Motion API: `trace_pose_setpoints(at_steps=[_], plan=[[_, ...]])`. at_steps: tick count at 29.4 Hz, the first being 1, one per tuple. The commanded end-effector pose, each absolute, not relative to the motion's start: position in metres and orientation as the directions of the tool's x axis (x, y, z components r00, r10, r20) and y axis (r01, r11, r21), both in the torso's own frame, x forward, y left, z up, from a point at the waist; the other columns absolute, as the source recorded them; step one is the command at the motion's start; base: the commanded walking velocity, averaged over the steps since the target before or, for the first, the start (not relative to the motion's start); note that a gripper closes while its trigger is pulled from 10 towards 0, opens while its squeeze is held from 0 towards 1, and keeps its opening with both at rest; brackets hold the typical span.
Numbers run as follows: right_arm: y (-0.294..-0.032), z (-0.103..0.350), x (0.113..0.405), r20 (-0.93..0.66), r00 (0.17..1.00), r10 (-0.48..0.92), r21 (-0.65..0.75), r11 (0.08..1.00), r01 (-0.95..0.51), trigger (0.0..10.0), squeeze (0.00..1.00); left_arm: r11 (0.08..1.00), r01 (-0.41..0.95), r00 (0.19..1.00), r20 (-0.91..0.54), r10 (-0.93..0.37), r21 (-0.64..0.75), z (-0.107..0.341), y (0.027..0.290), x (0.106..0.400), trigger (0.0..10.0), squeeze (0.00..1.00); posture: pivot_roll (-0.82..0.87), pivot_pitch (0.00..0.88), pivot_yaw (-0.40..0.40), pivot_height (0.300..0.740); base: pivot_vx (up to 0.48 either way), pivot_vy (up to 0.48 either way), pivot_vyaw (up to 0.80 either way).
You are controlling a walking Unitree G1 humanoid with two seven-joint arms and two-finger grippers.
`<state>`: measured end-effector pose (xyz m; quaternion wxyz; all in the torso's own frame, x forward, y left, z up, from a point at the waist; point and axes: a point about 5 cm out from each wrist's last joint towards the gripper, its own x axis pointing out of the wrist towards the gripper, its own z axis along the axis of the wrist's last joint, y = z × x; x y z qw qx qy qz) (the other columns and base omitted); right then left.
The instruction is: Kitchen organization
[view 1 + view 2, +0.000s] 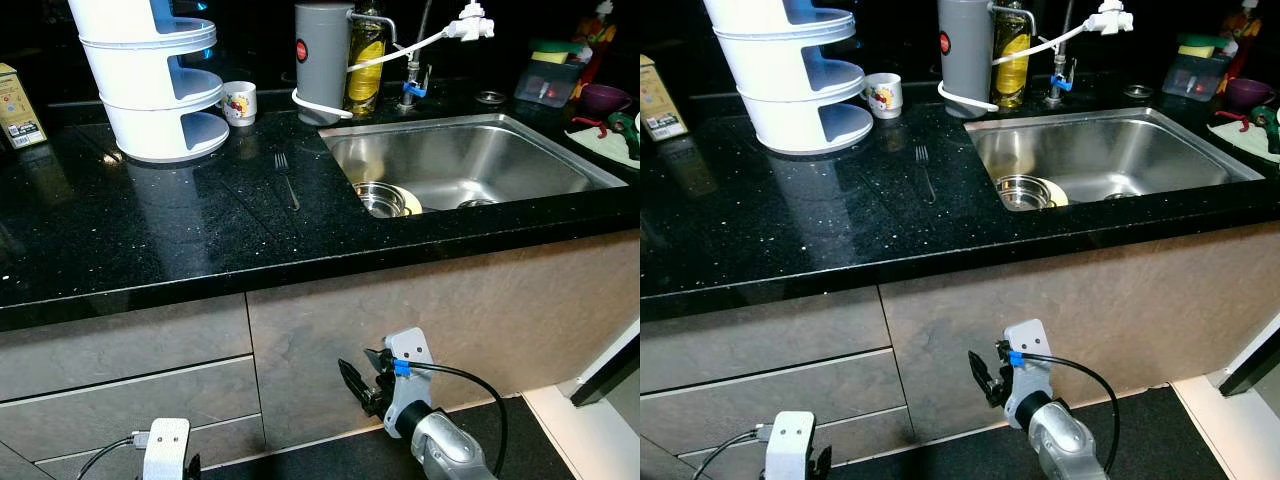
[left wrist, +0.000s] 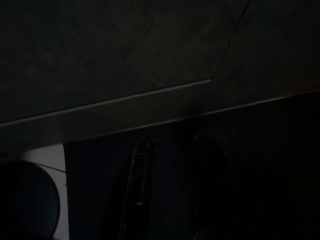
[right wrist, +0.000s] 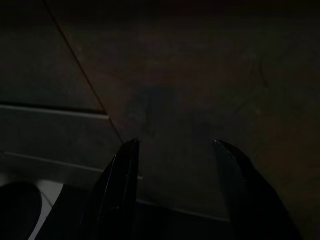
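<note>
fork (image 1: 286,178) left of sink (image 1: 560,150)

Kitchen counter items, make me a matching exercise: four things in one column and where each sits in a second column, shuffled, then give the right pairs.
Things:
1. thin metal fork
2. round steel bowl
3. small white printed mug
4. purple bowl

Places:
A. inside the stainless steel sink
B. far right end of the counter
C. lying flat on the black speckled countertop, left of the sink
D. beside the white tiered plastic stand

Pairs: 1-C, 2-A, 3-D, 4-B
</note>
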<state>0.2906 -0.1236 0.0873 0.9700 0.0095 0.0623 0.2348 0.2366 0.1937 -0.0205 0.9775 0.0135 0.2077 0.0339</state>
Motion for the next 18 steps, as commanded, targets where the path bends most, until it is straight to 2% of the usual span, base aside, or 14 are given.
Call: trace_pose_setpoints(at_steps=[1, 2, 3, 4, 6, 8, 9, 10, 11, 12, 15, 18], plan=[[-0.121, 0.083, 0.286, -0.148, 0.870, 0.471, 0.053, 0.882, -0.469, 10.0, 0.00, 0.997, -0.059, 0.900, -0.429, 0.076, 0.053, -0.025, 0.194, 0.231, 10.0, 0.00, -0.09, 0.188, 0.009, 0.740, 0.000, 0.000, 0.00], [-0.118, 0.081, 0.281, -0.170, 0.852, 0.495, 0.053, 0.868, -0.494, 4.2, 0.00, 0.996, -0.066, 0.902, -0.425, 0.083, 0.054, -0.024, 0.195, 0.231, 10.0, 0.00, -0.08, 0.188, 0.006, 0.740, 0.000, 0.000, 0.00], [-0.115, 0.079, 0.276, -0.186, 0.834, 0.520, 0.075, 0.853, -0.516, 2.7, 0.00, 0.996, -0.070, 0.902, -0.422, 0.086, 0.054, -0.024, 0.195, 0.232, 10.0, 0.00, -0.08, 0.188, 0.006, 0.740, 0.000, 0.000, 0.00], [-0.112, 0.075, 0.267, -0.194, 0.813, 0.549, 0.162, 0.835, -0.525, 0.0, 0.00, 0.995, -0.081, 0.903, -0.419, 0.095, 0.053, -0.023, 0.197, 0.231, 10.0, 0.00, -0.07, 0.185, 0.001, 0.740, 0.000, 0.000, 0.00], [-0.108, 0.073, 0.255, -0.193, 0.777, 0.599, 0.259, 0.795, -0.549, 0.0, 0.00, 0.994, -0.093, 0.904, -0.415, 0.107, 0.053, -0.022, 0.199, 0.231, 10.0, 0.00, -0.06, 0.186, 0.002, 0.740, 0.000, 0.000, 0.00], [-0.105, 0.075, 0.252, -0.179, 0.761, 0.624, 0.250, 0.776, -0.578, 0.0, 0.00, 0.993, -0.099, 0.904, -0.412, 0.113, 0.057, -0.021, 0.202, 0.231, 10.0, 0.00, -0.06, 0.186, 0.002, 0.740, 0.000, 0.000, 0.00], [-0.109, 0.079, 0.259, -0.153, 0.785, 0.601, 0.233, 0.794, -0.562, 0.6, 0.00, 0.992, -0.108, 0.903, -0.411, 0.123, 0.060, -0.021, 0.203, 0.230, 10.0, 0.00, -0.05, 0.186, 0.003, 0.740, 0.000, 0.000, 0.00], [-0.109, 0.079, 0.259, -0.153, 0.785, 0.601, 0.233, 0.794, -0.562, 0.6, 0.00, 0.992, -0.108, 0.903, -0.411, 0.123, 0.060, -0.021, 0.203, 0.230, 10.0, 0.00, -0.05, 0.186, 0.003, 0.740, 0.000, 0.000, 0.00], [-0.112, 0.081, 0.264, -0.148, 0.802, 0.579, 0.245, 0.807, -0.537, 3.7, 0.00, 0.992, -0.112, 0.903, -0.410, 0.128, 0.062, -0.021, 0.204, 0.230, 10.0, 0.00, -0.05, 0.186, 0.003, 0.740, 0.000, 0.000, 0.00], [-0.116, 0.084, 0.272, -0.138, 0.831, 0.540, 0.243, 0.831, -0.500, 10.0, 0.00, 0.991, -0.115, 0.903, -0.408, 0.131, 0.064, -0.021, 0.204, 0.231, 10.0, 0.00, -0.05, 0.185, 0.004, 0.740, 0.000, 0.000, 0.00], [-0.122, 0.091, 0.295, -0.123, 0.876, 0.466, 0.236, 0.871, -0.430, 10.0, 0.00, 0.990, -0.123, 0.905, -0.403, 0.139, 0.066, -0.019, 0.206, 0.233, 10.0, 0.00, -0.05, 0.186, 0.006, 0.740, 0.000, 0.000, 0.00], [-0.124, 0.094, 0.303, -0.119, 0.882, 0.457, 0.259, 0.872, -0.417, 10.0, 0.00, 0.990, -0.121, 0.905, -0.402, 0.138, 0.067, -0.019, 0.205, 0.234, 10.0, 0.00, -0.05, 0.187, 0.008, 0.740, 0.000, 0.000, 0.00]])
